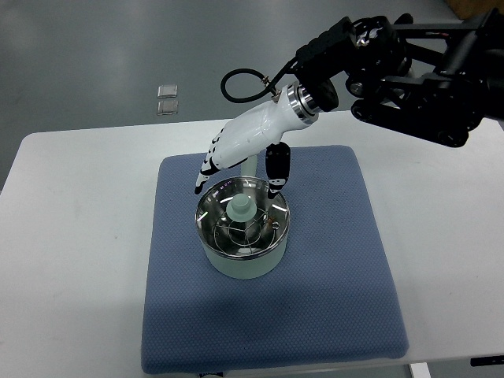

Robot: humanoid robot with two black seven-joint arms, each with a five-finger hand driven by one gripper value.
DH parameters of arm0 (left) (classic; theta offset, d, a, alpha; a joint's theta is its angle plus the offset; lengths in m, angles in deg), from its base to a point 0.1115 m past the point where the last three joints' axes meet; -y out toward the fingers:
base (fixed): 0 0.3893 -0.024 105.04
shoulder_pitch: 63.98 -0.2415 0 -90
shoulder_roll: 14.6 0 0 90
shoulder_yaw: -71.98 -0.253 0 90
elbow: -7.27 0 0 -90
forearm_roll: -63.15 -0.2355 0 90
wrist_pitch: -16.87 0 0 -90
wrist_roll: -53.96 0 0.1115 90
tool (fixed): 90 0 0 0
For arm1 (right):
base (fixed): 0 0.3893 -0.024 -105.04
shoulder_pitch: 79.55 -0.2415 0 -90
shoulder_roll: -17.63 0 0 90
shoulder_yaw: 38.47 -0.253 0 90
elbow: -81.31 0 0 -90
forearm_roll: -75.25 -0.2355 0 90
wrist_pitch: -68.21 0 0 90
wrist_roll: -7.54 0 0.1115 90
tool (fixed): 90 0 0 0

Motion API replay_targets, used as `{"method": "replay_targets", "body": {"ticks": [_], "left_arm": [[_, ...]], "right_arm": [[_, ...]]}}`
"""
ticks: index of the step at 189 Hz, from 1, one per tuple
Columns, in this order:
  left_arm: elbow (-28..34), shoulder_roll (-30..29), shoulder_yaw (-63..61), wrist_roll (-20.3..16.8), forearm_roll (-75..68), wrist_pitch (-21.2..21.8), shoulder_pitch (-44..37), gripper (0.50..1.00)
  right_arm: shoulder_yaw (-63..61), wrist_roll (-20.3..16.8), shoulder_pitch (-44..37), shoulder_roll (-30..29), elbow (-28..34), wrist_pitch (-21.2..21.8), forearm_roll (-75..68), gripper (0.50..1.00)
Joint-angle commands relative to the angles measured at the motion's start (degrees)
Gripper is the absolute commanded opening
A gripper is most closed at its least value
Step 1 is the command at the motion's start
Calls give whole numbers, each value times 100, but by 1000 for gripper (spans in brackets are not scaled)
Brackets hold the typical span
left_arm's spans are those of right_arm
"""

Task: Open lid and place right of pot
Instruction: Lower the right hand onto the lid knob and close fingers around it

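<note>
The pot (242, 246), pale green and round, stands near the middle of a blue mat (331, 299) laid on the white surface (71, 236). Its lid (241, 218), clear glass with a pale knob (242, 208) at the centre, sits in place on the pot. The right hand (236, 161) enters from the upper right on a black arm (409, 71) and hovers just behind the pot's far rim. Its white fingers (209, 165) are extended and slightly spread, pointing down-left; the dark thumb (276, 169) hangs toward the lid's edge. It holds nothing. Whether the thumb tip touches the lid cannot be determined. Two small clear packets (167, 99) lie on the grey floor beyond the surface.
</note>
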Motion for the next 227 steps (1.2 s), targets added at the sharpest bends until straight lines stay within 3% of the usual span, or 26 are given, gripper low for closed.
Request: {"method": "replay_targets", "body": {"ticks": [1,48,135,154,227], "left_arm": [[0,0,0,0,0,-3,0,1000],[0,0,0,0,0,-3,0,1000],[0,0,0,0,0,6,0,1000],[0,0,0,0,0,-3,0,1000],[0,0,0,0,0,-3,0,1000]], "right_arm": [[13,-1,10,-91,-8,-114,235,911],[311,-1,72,-127,-8,-474,464,901],[452,-1,283,-144,-78,-597,482,864],[452,-1,274,-144,-87,-676,482,830],[408,-1,344,-127,-113,-790,447,823]]}}
